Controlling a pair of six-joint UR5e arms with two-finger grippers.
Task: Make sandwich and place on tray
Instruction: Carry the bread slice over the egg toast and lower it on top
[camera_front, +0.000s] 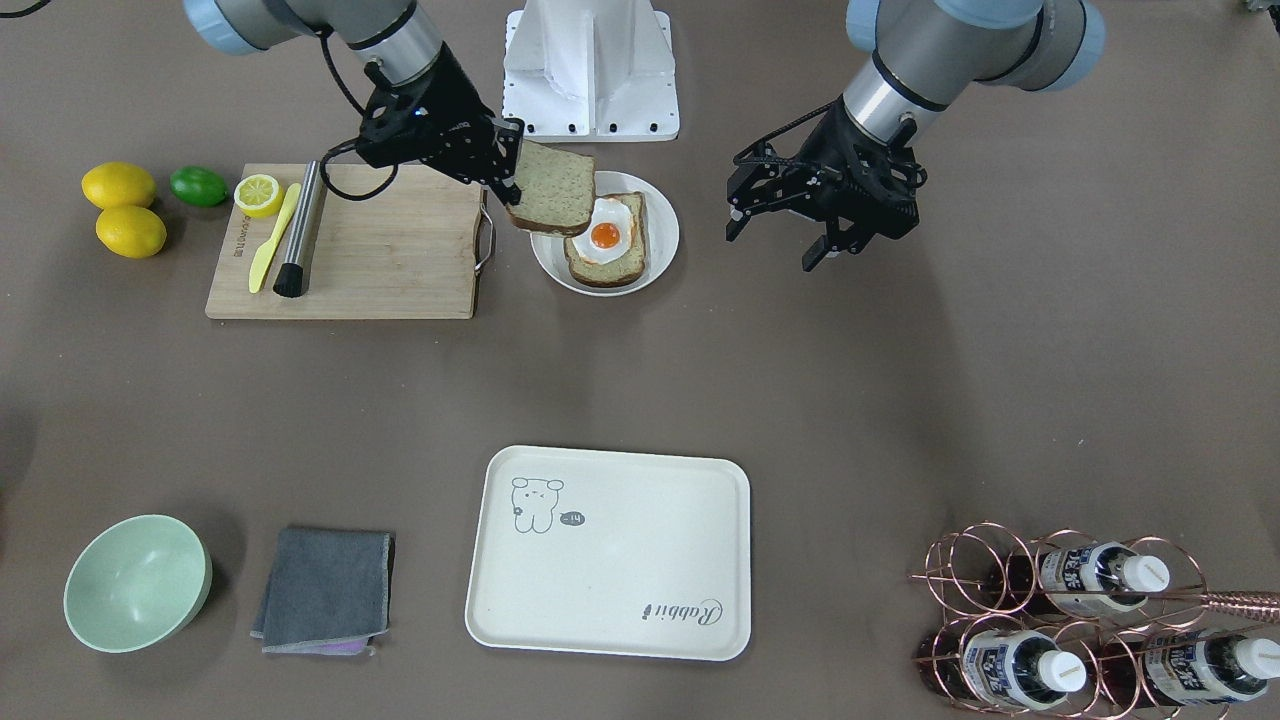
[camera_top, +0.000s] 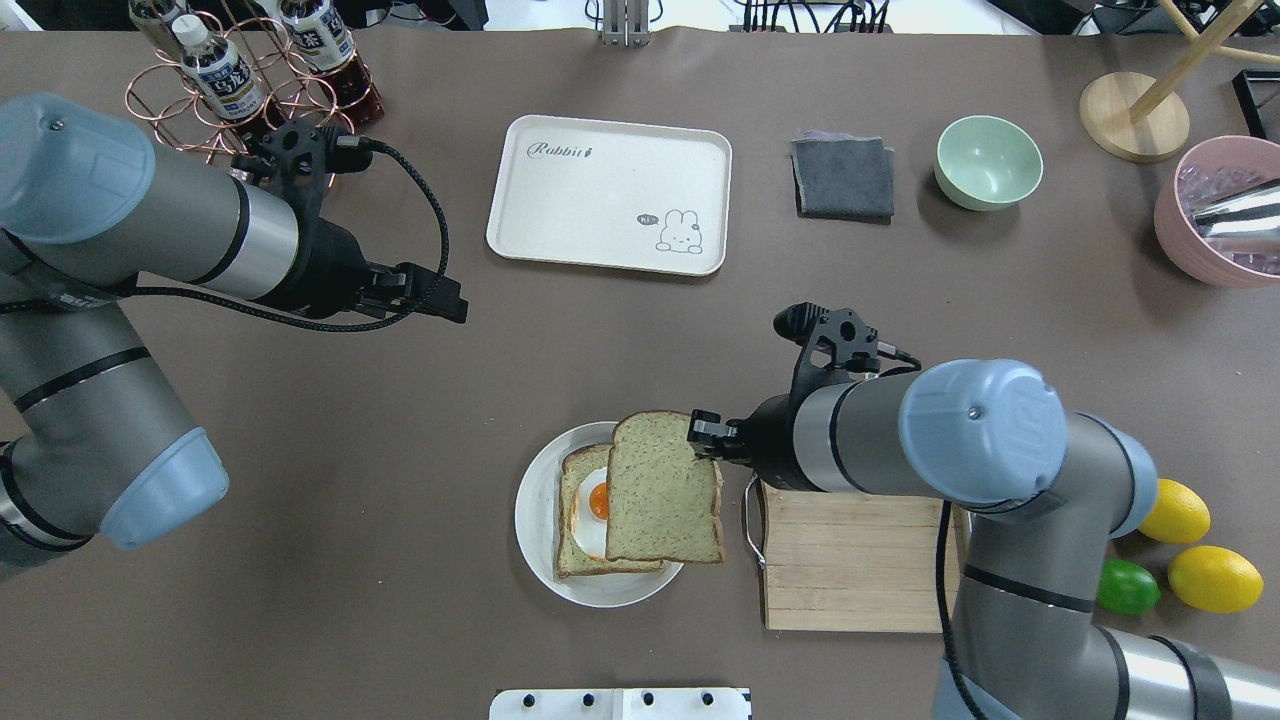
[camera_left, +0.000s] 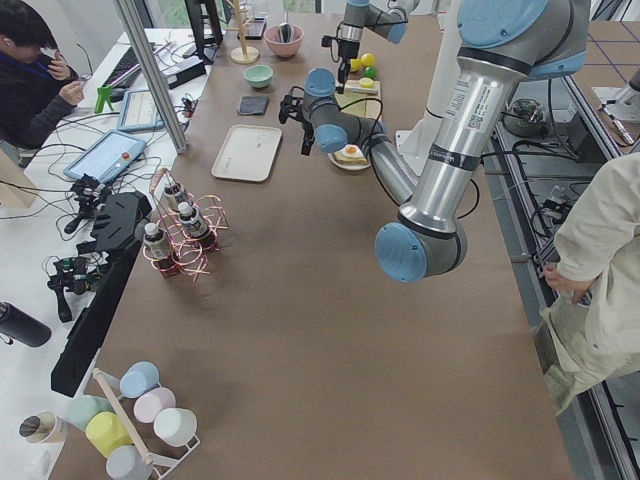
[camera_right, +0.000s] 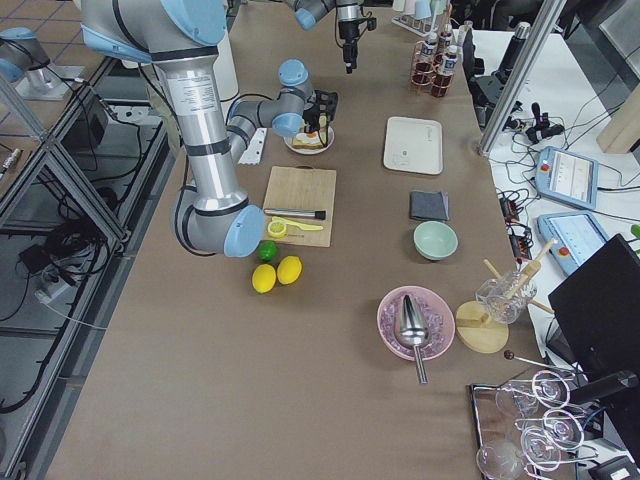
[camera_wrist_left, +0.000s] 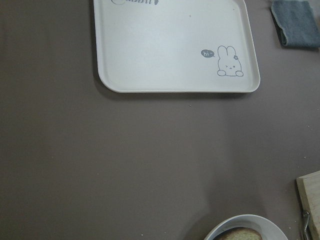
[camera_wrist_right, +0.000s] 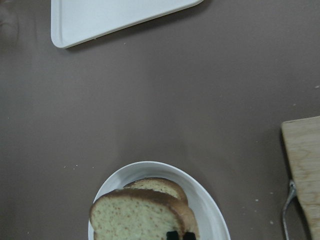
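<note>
Brown-crusted top slice (camera_front: 552, 190) hangs tilted over the egg (camera_front: 606, 232) and lower slice (camera_front: 610, 270) on the plate (camera_front: 665, 240), its edge pinched by the right gripper (camera_front: 510, 185); overhead, the slice hides part of that egg. The left gripper (camera_front: 772, 248) is spread and empty, the tray (camera_front: 610, 570) well apart

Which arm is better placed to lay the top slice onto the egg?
Right. The right claw grips the top slice by one edge, above the egg on the plate. The left claw hangs open and empty, off to the side.
</note>
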